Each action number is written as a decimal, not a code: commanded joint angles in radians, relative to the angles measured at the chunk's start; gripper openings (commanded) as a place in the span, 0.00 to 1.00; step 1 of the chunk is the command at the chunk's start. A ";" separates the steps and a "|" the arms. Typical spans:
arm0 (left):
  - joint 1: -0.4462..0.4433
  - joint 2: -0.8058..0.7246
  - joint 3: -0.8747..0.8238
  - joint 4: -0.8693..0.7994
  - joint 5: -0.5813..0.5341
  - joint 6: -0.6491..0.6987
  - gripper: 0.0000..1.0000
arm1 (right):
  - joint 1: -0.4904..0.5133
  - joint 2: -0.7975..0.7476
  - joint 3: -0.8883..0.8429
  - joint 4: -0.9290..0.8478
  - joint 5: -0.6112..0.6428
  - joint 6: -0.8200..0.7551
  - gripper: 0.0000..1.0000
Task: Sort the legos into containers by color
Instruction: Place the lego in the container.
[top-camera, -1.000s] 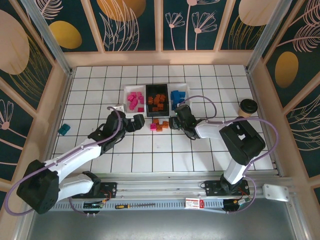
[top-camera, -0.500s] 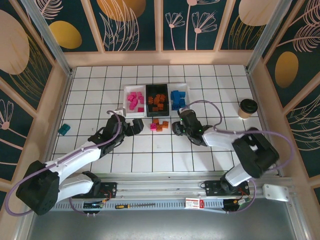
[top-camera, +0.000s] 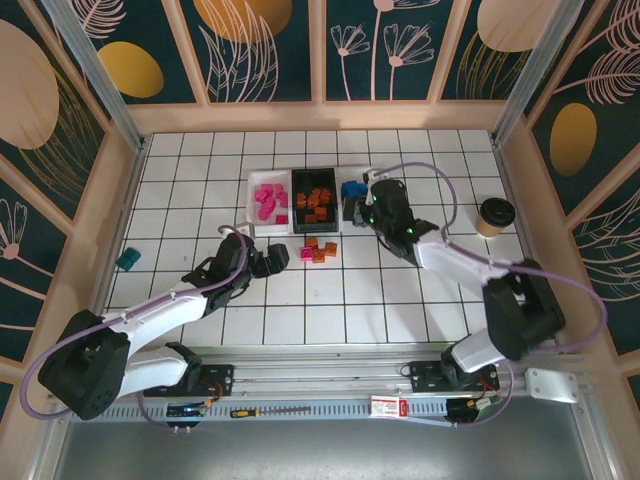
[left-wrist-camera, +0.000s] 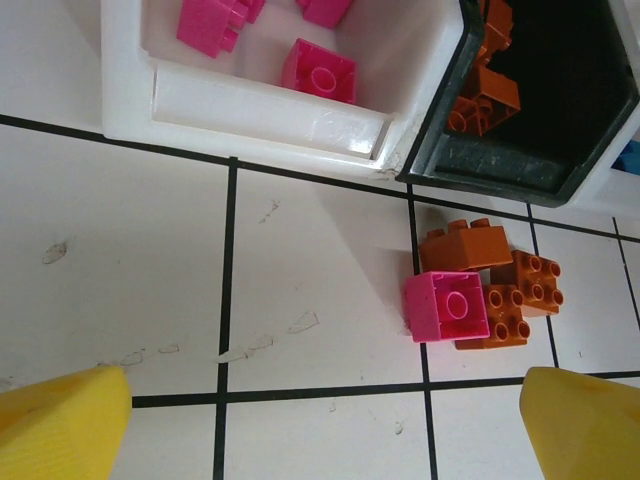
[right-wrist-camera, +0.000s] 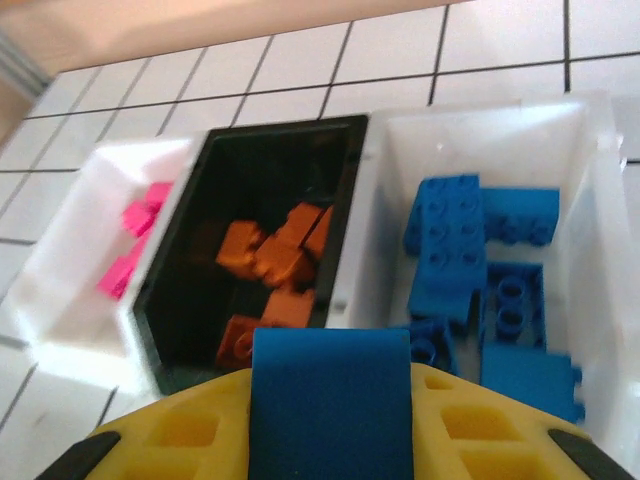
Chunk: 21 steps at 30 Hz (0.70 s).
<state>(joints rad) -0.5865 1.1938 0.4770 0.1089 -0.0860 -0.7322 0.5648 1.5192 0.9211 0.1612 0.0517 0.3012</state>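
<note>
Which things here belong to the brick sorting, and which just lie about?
Belong: white tray of pink bricks, black tray, white tray of blue bricks, loose pink brick, loose orange bricks, blue brick in right gripper.
Lying about: teal block, paper cup, screwdriver.

Bright, even overhead light, soft shadows; glare on white tray (left-wrist-camera: 335, 125); right wrist foregrnd blurred.

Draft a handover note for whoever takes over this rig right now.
Left end effector: open, empty, low over the table.
Right end effector: shut on a blue brick, at the right white tray.
Done: pink bricks in the left white tray, orange bricks in the black tray, blue bricks in the right white tray.
Left: release the held blue brick; one loose pink brick and three loose orange bricks lie before the black tray.
</note>
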 joint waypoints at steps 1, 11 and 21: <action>-0.001 -0.036 -0.023 0.010 0.005 -0.019 0.99 | -0.011 0.134 0.107 0.005 0.027 -0.023 0.15; -0.001 -0.055 -0.037 0.011 0.007 -0.009 0.99 | -0.075 0.303 0.292 -0.020 0.023 -0.014 0.53; -0.018 0.054 0.024 0.069 0.048 0.042 0.86 | -0.030 0.065 0.074 0.063 -0.013 0.022 0.64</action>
<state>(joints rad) -0.5907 1.2034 0.4568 0.1349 -0.0601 -0.7155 0.5076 1.6634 1.0573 0.1772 0.0509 0.3012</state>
